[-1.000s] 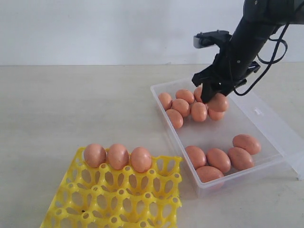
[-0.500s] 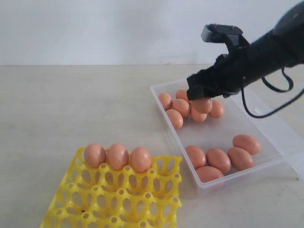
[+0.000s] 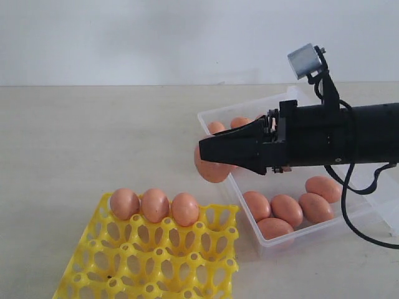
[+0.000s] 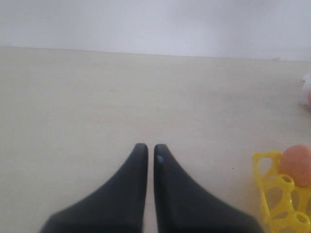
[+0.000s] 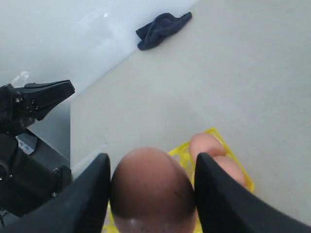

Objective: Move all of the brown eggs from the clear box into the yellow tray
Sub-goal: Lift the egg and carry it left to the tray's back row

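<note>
1. The exterior view stands off the counter (image 3: 75, 137), slightly above it, facing a pale wall (image 3: 124, 37); the yellow tray (image 3: 156, 261) lies nearest the lens.
2. The left wrist view rides low, close behind the left fingers (image 4: 129, 194), looking level across the counter.
3. The right wrist view looks obliquely down past the right fingers (image 5: 90, 194), very close to the brown egg (image 5: 150, 189) between them; the tray below appears in all three views.

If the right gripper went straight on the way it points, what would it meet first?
Nothing close, it seems: the right gripper, holding a brown egg, points across the table, probably clearing the yellow tray.
</note>
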